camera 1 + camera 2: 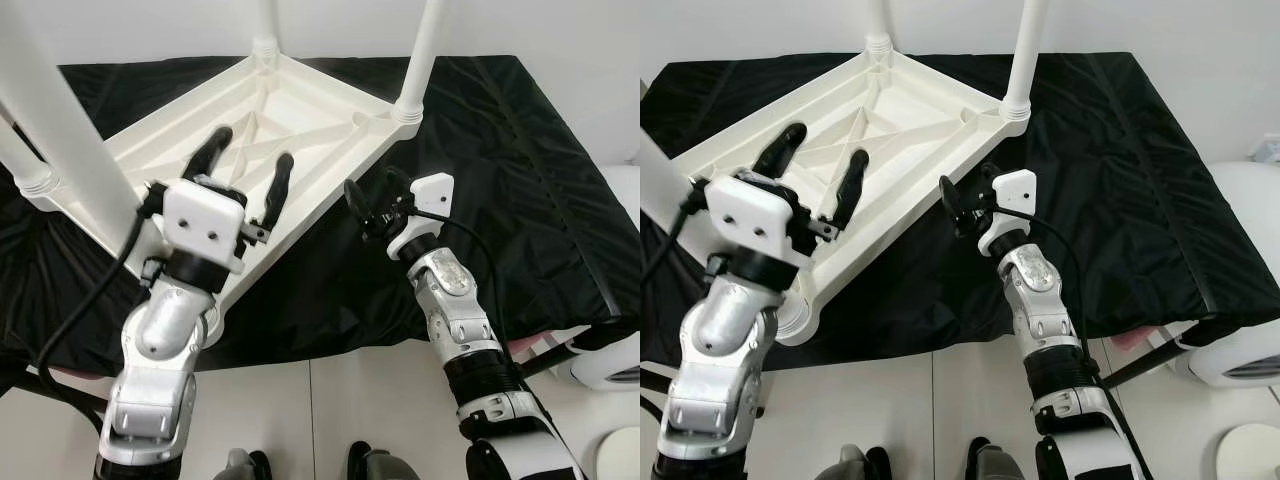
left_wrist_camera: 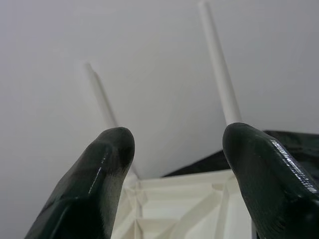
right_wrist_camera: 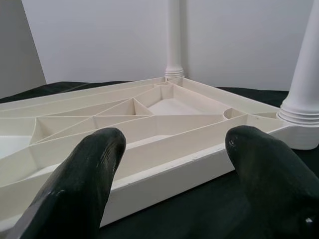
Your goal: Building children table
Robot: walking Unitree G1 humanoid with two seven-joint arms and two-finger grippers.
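A white plastic tabletop [image 1: 290, 130] lies upside down on a black cloth [image 1: 500, 170] covering the desk, its ribbed underside facing up. Four white legs stand upright in its corner sockets: two far legs [image 1: 425, 50] against the pale wall, and two near legs [image 1: 60, 120] at the robot's left, the nearest rising large and blurred past the camera.

Left claw [image 1: 250, 170]: held over the ribbed underside near the tabletop's near-left part, fingers [image 2: 107, 164] spread apart with nothing between them; from its wrist the two far legs show between the fingertips.

Right claw [image 1: 372, 200]: poised just beside the tabletop's near right edge, over the cloth, fingers [image 3: 94, 164] apart and empty; its wrist view looks across that rim toward a leg socket [image 3: 301, 112]. Whether it touches the rim cannot be told.

A black cable [image 1: 95, 290] runs from the left wrist down along the arm. A white rounded object [image 1: 615, 350] sits on the floor at the far right, beside the desk.
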